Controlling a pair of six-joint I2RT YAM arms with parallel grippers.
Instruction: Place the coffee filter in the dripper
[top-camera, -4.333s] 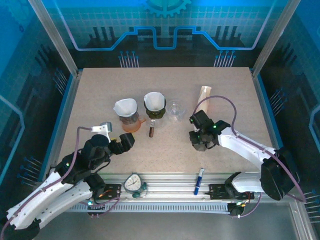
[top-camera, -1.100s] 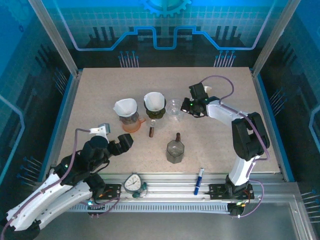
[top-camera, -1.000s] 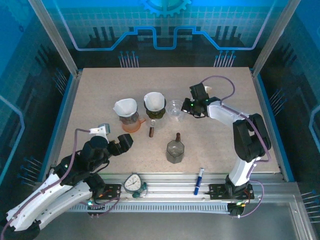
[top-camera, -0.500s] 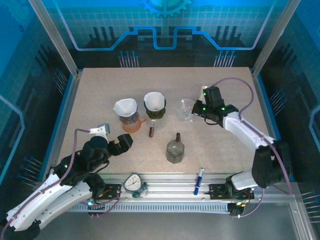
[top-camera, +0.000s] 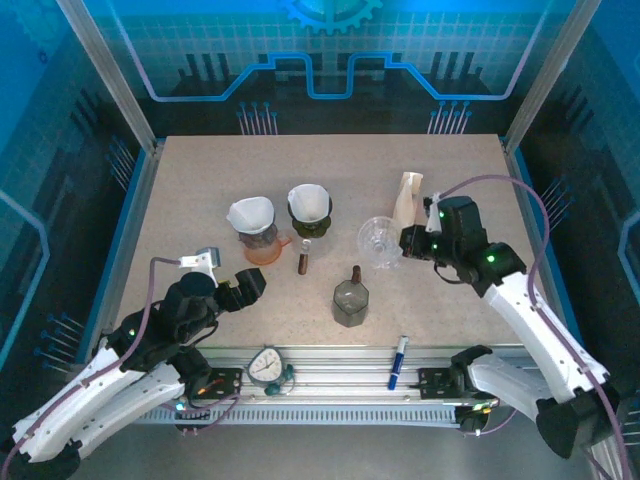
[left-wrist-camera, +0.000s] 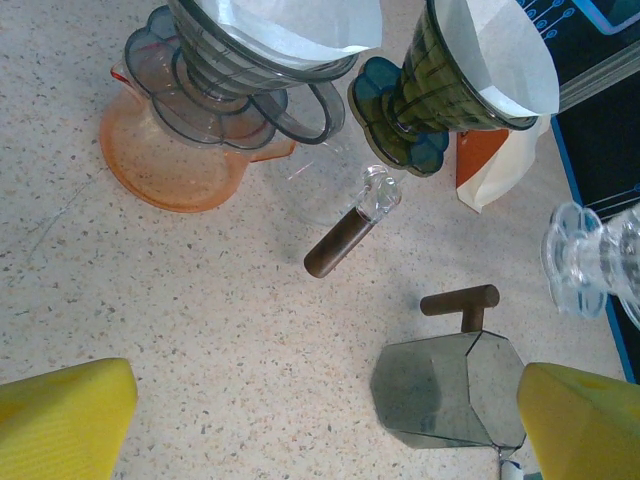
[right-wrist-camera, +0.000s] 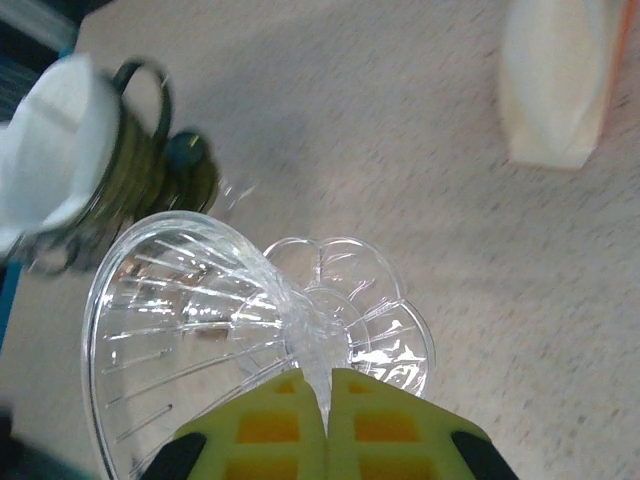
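Two drippers near the middle of the table (top-camera: 200, 180) already carry white filters: the grey dripper (top-camera: 252, 225) and, at its 3 o'clock, the green dripper (top-camera: 310, 210). The clear dripper (top-camera: 378, 240) is empty and held upright, its handle pinched between the closed yellow fingers of the right gripper (top-camera: 402, 243). Whether its foot touches the table I cannot tell.

The step in hand looks like positioning this dripper, before any filter is fetched. The next move calls for standing it upright on the metal pot, letting go, then going to the pack of paper filters (top-camera: 406, 195), which stands at 1 o'clock of the dripper.

The right arm reaches from 5 o'clock toward 11, its wrist turned so the jaws face 9 o'clock. The left arm lies folded low at 7 o'clock. The left gripper (top-camera: 255, 283) points between 2 and 3 o'clock, spread wide and empty, and the metal pot (left-wrist-camera: 445, 390) lies just ahead of it.
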